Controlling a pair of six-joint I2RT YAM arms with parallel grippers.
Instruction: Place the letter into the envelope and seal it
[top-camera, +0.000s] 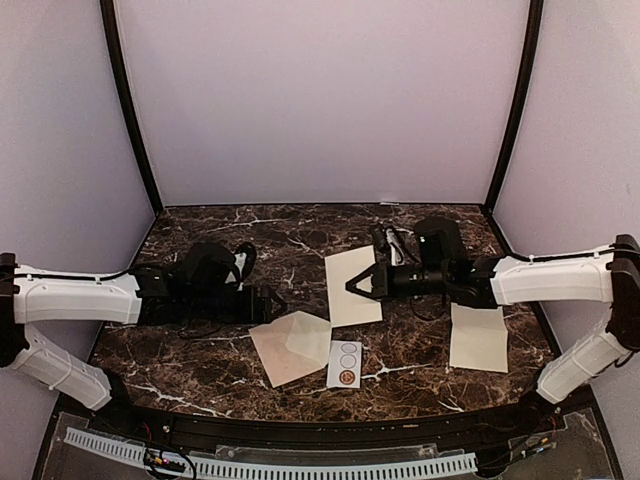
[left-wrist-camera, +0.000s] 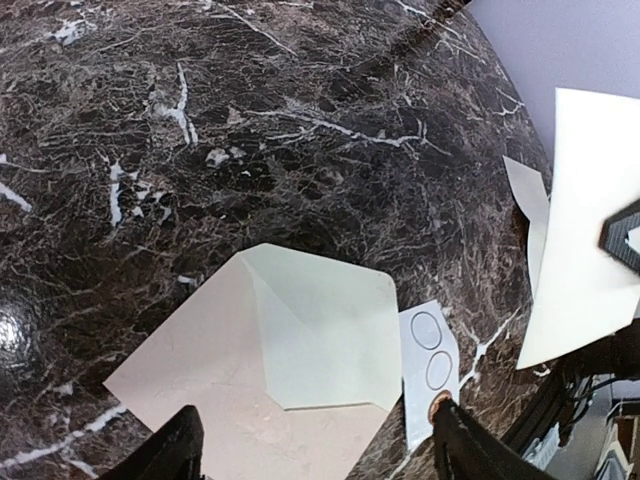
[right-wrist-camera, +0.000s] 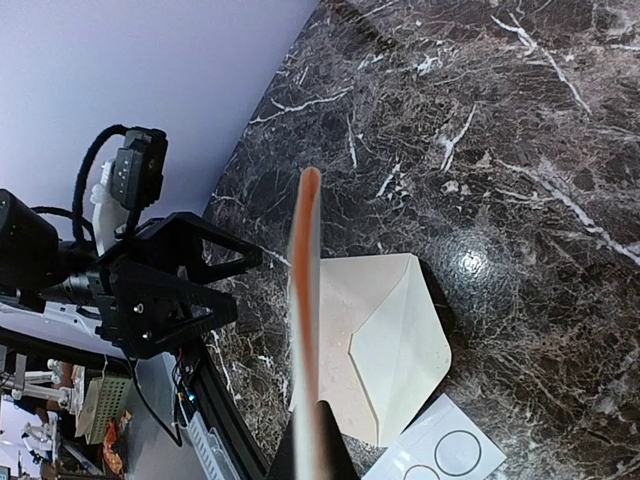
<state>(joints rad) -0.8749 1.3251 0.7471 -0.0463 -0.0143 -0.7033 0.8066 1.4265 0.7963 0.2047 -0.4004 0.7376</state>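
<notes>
My right tool (top-camera: 357, 284) is clamped on the letter (top-camera: 347, 262), gripping one edge so the sheet hangs clear of the tabletop (top-camera: 200, 232), up and to the right of the envelope (top-camera: 283, 352). The envelope lies flat and loose on the stone. Its pale flap faces up, and I cannot tell whether its mouth is open at all. My left tool (top-camera: 272, 302) has its fingers apart over the envelope's near side and holds nothing.

My main worry is the envelope sliding. Nothing pins it, and the tabletop looks slick, so a push from the letter's leading edge would probably shove it away rather than enter it.

Next is buckling. The letter is held at one edge only, so the free end may droop or curl and catch on the flap.

The fit also looks tight to me, so a skewed approach could jam a corner.

The card (top-camera: 345, 363) sits just beside the envelope and could get dragged along. A second pale sheet (top-camera: 478, 338) lies well apart to the right, where I could mistake it for the letter.
</notes>
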